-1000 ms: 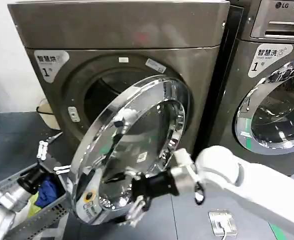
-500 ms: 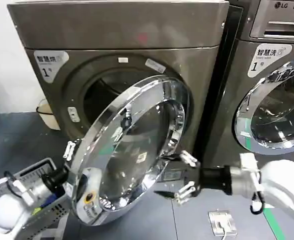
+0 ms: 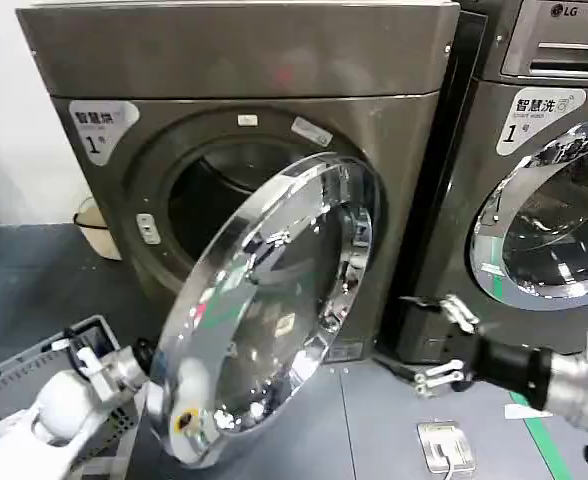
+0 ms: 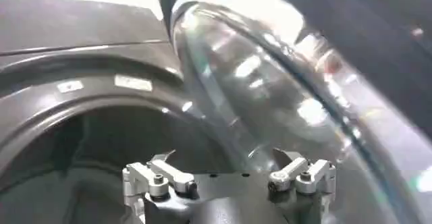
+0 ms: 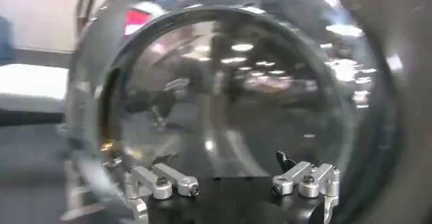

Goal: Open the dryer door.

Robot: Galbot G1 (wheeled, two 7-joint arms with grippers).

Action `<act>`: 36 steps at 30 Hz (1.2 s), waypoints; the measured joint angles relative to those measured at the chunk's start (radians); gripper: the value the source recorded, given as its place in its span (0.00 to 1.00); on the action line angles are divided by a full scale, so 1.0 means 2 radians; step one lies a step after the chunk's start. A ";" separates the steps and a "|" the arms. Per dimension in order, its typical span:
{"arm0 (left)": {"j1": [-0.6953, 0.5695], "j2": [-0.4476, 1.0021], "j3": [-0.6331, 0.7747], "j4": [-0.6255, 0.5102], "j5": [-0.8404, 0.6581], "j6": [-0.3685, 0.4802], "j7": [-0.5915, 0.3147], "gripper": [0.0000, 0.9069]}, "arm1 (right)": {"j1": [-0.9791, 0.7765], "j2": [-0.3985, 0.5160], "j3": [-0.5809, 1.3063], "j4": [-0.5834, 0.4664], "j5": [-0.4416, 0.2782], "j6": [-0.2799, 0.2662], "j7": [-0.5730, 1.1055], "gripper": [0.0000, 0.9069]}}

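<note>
The dryer door, a big chrome-rimmed porthole with dark glass, stands swung out from the grey dryer, hinged on its right, leaving the dark drum opening exposed. My left gripper is low at the door's lower left edge, on its inner side, partly hidden by the rim. In the left wrist view that gripper is open and holds nothing, with the door's glass bowl just ahead. My right gripper is open, to the right of the door and apart from it. In the right wrist view this gripper faces the door's outer glass.
A second machine marked LG with its own chrome door stands close on the right. A grey wire basket sits on the floor at the lower left, a white floor plate in front, and a pale bucket beside the dryer.
My right gripper has drawn back to the right, away from the door's front. My left gripper has moved in low to the door's lower left edge. The door has swung slightly further out.
</note>
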 joint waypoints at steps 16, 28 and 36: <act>-0.099 -0.024 0.129 0.023 -0.004 -0.004 0.001 1.00 | -0.111 0.213 0.223 -0.030 -0.067 0.061 0.078 1.00; -0.190 -0.052 0.234 0.045 -0.005 -0.003 -0.001 1.00 | -0.070 0.341 0.333 -0.116 -0.159 0.083 0.132 1.00; -0.238 -0.075 0.290 0.061 -0.004 0.000 -0.005 1.00 | -0.041 0.382 0.394 -0.173 -0.244 0.091 0.205 1.00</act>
